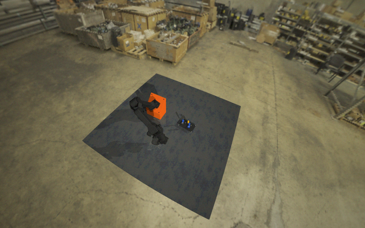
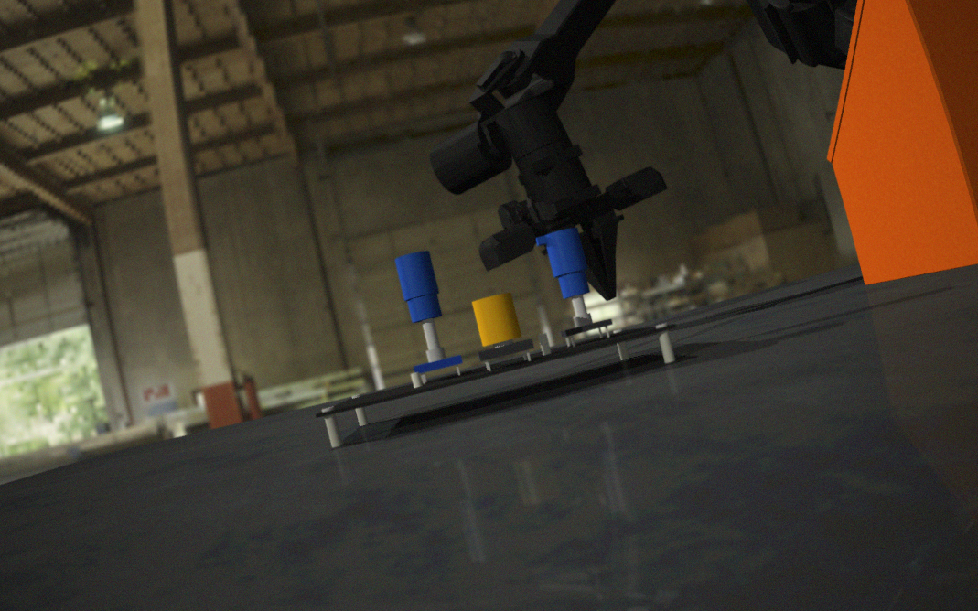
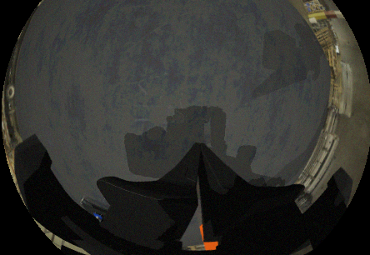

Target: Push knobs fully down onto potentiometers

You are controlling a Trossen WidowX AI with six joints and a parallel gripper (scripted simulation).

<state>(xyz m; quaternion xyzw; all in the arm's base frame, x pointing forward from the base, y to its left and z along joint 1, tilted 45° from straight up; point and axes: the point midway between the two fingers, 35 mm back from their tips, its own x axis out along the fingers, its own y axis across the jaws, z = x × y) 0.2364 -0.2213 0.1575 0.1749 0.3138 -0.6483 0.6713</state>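
Note:
The black circuit board (image 1: 192,128) (image 2: 390,397) stands on short white legs on the dark mat. Two blue knobs ride high on bare shafts, the left one (image 2: 416,284) and the right one (image 2: 566,262). A yellow knob (image 2: 496,318) (image 1: 188,122) sits low between them. My gripper (image 1: 156,142) (image 2: 605,288) (image 3: 198,147) is shut and empty, pointing down. In the top view it hangs over the mat well to the left of the board. In the exterior view it only lines up behind the right blue knob.
The orange block (image 1: 158,107) (image 2: 932,136) that carries the arm stands on the mat (image 1: 178,169) left of the board. Crates and shelves stand far off on the warehouse floor.

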